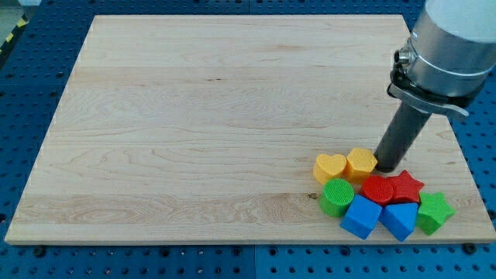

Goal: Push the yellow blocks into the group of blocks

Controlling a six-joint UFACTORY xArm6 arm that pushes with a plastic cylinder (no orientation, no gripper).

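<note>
A yellow heart block [329,167] and a yellow hexagon block [360,163] lie side by side, touching, at the board's lower right. Just below them sits the group: a green cylinder [337,195], a red cylinder-like block [378,189], a red star [406,186], two blue blocks [361,216] [400,219] and a green star [434,212]. My tip [387,167] rests on the board right against the yellow hexagon's right side, just above the red blocks.
The wooden board [194,116] lies on a blue perforated table [23,77]. The blocks sit close to the board's bottom edge and right corner. The arm's grey body [449,46] rises at the view's upper right.
</note>
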